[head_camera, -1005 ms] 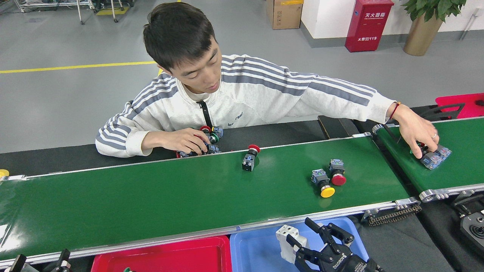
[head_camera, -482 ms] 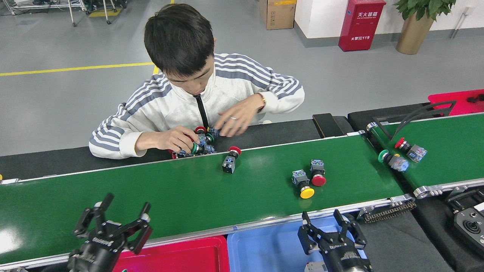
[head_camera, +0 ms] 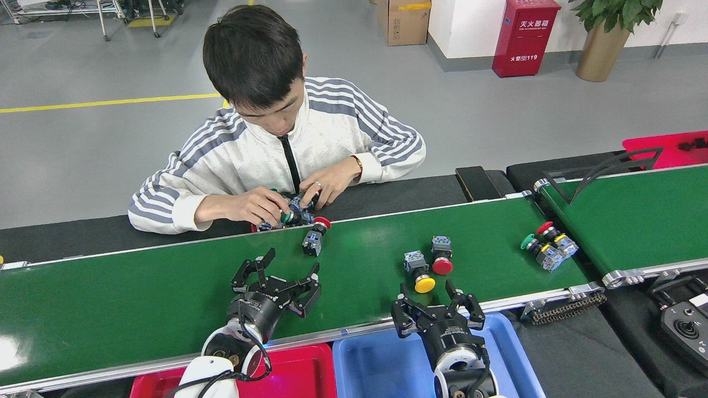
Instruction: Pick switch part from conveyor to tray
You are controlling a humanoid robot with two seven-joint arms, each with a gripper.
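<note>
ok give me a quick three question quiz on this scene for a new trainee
1. True or false: the right gripper is shut on a switch.
2. Which switch lies nearest the right gripper? A) the yellow-capped switch B) the green-capped switch C) the red-capped switch by the person's hands
3. Fill in: the tray under the right arm is ____, and the tray under the left arm is red.

Key
1. False: its jaws are open and empty, as are those of the left gripper.
2. A
3. Blue: the blue tray sits beside the red one, below the conveyor.
</note>
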